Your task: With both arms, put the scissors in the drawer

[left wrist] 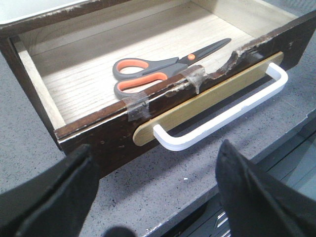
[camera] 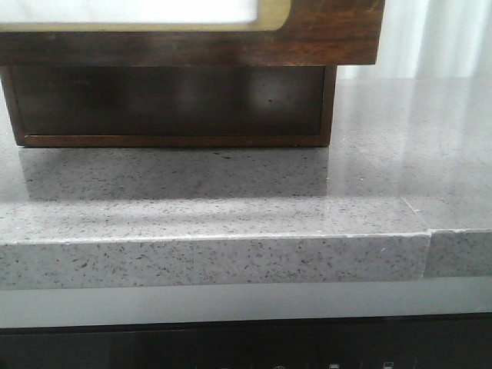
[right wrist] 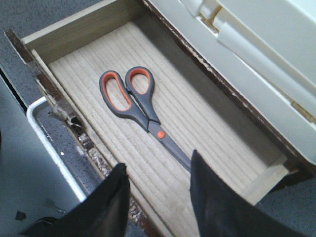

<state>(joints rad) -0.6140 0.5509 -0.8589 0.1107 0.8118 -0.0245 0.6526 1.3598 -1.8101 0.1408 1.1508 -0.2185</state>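
The scissors (left wrist: 163, 69), grey handles lined with orange, lie flat on the pale floor of the open drawer (left wrist: 98, 138). They also show in the right wrist view (right wrist: 140, 106). My left gripper (left wrist: 157, 148) is open and empty, high over the counter in front of the drawer's white handle (left wrist: 222, 118). My right gripper (right wrist: 158, 159) is open and empty above the drawer (right wrist: 79, 29), its fingers near the blade tips and apart from them. In the front view only the drawer's dark front (camera: 323, 38) shows; neither gripper shows there.
The drawer sticks out of a dark wooden cabinet (camera: 169, 100) on a grey speckled countertop (camera: 231, 184). A cream appliance (right wrist: 256, 59) sits on the cabinet. The drawer's top edge is chipped and patched with clear tape (left wrist: 136, 106). The counter's front edge lies just behind my left fingers.
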